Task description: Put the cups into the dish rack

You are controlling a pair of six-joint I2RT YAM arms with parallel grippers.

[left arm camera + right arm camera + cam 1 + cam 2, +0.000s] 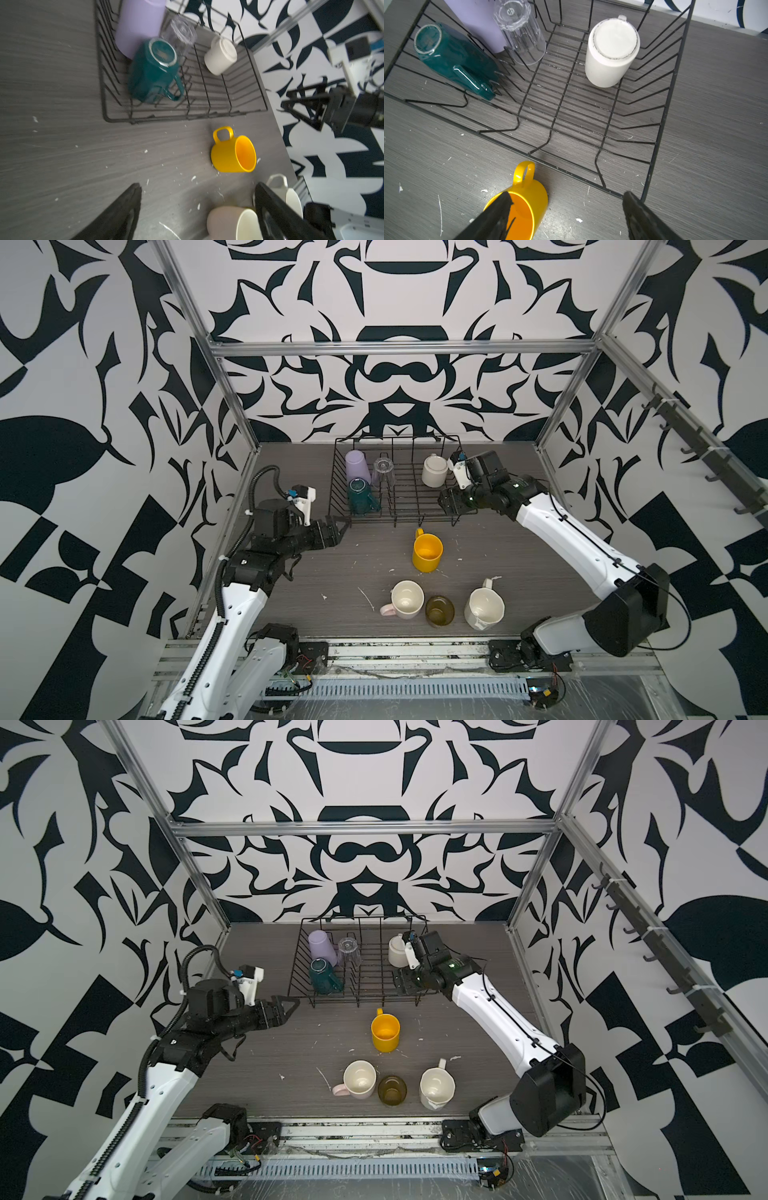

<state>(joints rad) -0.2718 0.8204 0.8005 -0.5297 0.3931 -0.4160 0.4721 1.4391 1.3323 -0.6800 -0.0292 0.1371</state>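
Right hand [566, 195] is hovering open, empty, over the dish rack's [660, 124] corner — dropping toward the yellow mug [529, 193] beside the rack, it could be snagging the wire.

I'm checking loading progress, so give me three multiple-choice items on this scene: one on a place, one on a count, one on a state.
1. Where is the yellow mug?
A) on the table, in front of the dish rack
B) inside the rack
C) hanging on the rack's rim

2. How many cups are in the rack?
A) two
B) six
C) four

3. How does the cream mug stand?
A) mouth up
B) base up
C) on its side

Key:
1 A: it stands on the table, handle toward the rack.
2 C: lilac tumbler, clear glass, dark green mug and cream mug.
3 B: its flat base faces up.
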